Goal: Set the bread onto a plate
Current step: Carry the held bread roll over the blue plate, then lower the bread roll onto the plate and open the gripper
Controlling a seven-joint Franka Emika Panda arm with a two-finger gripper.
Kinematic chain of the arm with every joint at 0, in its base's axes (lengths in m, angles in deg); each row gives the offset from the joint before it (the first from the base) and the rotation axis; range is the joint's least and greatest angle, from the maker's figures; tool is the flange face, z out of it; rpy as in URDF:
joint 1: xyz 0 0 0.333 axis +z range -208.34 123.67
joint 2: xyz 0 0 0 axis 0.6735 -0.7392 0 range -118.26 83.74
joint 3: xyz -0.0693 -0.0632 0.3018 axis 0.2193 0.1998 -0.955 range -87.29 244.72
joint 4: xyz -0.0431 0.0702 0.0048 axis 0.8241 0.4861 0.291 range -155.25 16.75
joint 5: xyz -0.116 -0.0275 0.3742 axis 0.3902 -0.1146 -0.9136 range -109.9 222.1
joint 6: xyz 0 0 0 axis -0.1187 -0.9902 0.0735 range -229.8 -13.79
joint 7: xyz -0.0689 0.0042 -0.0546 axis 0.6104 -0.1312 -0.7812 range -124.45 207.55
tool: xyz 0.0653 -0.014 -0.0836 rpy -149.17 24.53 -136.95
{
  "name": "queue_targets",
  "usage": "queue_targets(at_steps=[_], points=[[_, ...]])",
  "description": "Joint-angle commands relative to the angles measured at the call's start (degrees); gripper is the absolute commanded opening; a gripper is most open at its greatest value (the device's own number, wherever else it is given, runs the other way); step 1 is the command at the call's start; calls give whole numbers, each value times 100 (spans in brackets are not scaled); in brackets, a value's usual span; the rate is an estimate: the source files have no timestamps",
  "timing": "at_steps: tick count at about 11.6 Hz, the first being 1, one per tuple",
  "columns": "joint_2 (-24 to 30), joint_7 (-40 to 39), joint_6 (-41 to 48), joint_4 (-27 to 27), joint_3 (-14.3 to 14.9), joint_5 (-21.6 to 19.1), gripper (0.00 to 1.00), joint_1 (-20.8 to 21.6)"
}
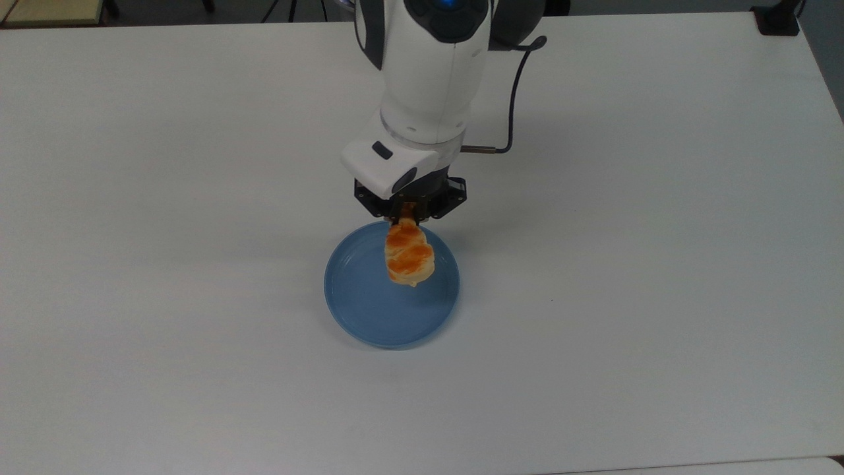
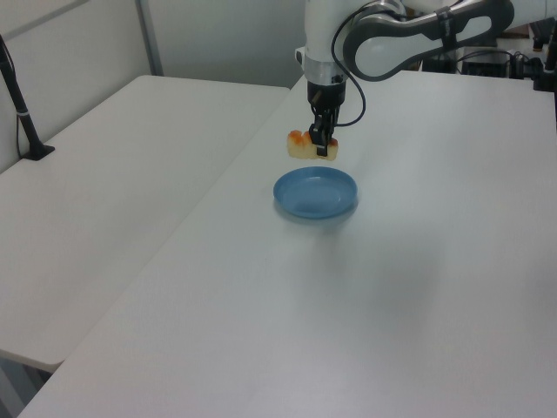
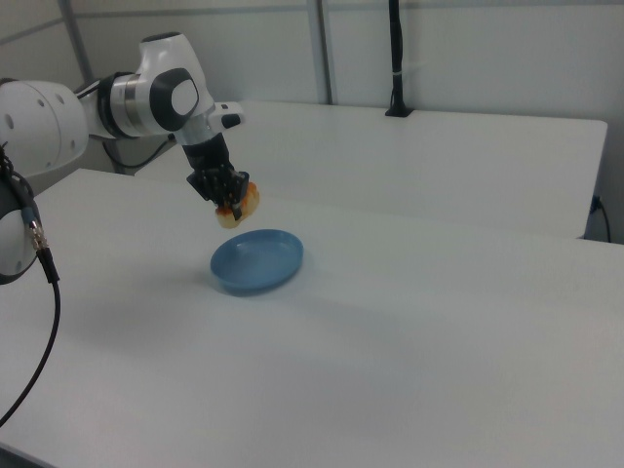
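Fingers [image 1: 407,212] pinch one end of the bread [image 1: 409,257], closed on it. Bread hangs clear above the plate [image 1: 369,316]; in the top view its long axis runs from the fingers toward plate centre. Next move looks like straight down onto the plate on the bench [image 1: 659,297], then release.

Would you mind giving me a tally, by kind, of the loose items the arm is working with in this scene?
Bread: 1, the bread held in the gripper above the plate.
Plates: 1, the light-blue plate on the white table.
Total: 2 items.
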Motion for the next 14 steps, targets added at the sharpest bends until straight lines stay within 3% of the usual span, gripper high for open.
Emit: queue_targets(at_steps=[1,7,9,11,12,13,14], points=[[-61,-141,8,-121,9,238,23,-28],[-536,-80,-246,-130,62,273,23,-73],[-562,-71,-247,-147,79,335,28,-64],[-615,-27,-247,-191,79,492,51,-46],[-650,208,-255,-208,79,667,68,-38],[-668,393,-377,-226,71,808,76,-20],[-694,473,-492,-226,71,836,77,-11]])
